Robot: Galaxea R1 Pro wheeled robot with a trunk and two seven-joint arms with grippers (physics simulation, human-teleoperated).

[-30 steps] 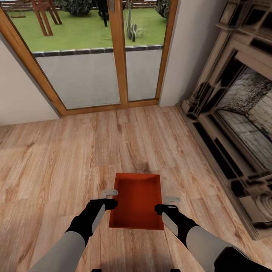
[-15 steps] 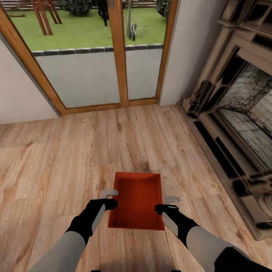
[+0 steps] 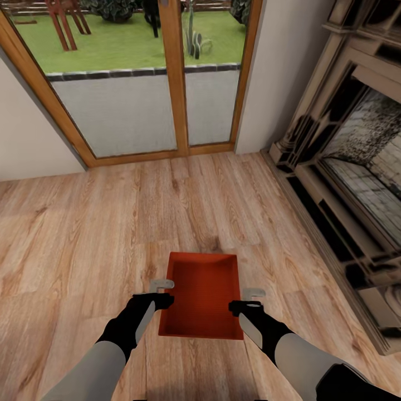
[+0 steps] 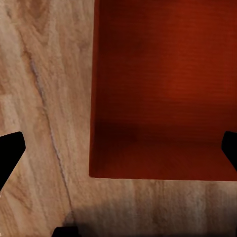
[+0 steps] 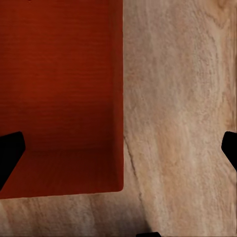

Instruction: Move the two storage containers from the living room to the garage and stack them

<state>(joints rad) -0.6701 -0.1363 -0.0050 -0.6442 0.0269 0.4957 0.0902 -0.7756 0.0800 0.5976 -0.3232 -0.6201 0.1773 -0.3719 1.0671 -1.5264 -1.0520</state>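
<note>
One red-orange storage container (image 3: pixel 202 298) rests on the living room's light wood-plank flooring, straight ahead of me, open side up and empty. My left gripper (image 3: pixel 165 293) hovers open over its left wall, and the left wrist view has that gripper (image 4: pixel 118 148) with its dark fingertips (image 4: pixel 10 150) spread wide to either side of the container (image 4: pixel 163 89) wall. Over the right wall my right gripper (image 3: pixel 246 298) is open too; the right wrist view shows this gripper (image 5: pixel 118 148) straddling the container (image 5: pixel 59 89) edge. Neither gripper holds anything.
Wood-framed glass garden doors (image 3: pixel 172 78) stand ahead with lawn beyond. An ornate fireplace (image 3: pixel 356 167) with a raised hearth runs along the right. A white wall (image 3: pixel 28 145) is at the left. Wood-plank flooring (image 3: pixel 83 234) spreads around the container.
The whole picture has shifted slightly, so the camera moved a little. Both grippers keep their places over the container's side walls, still open.
</note>
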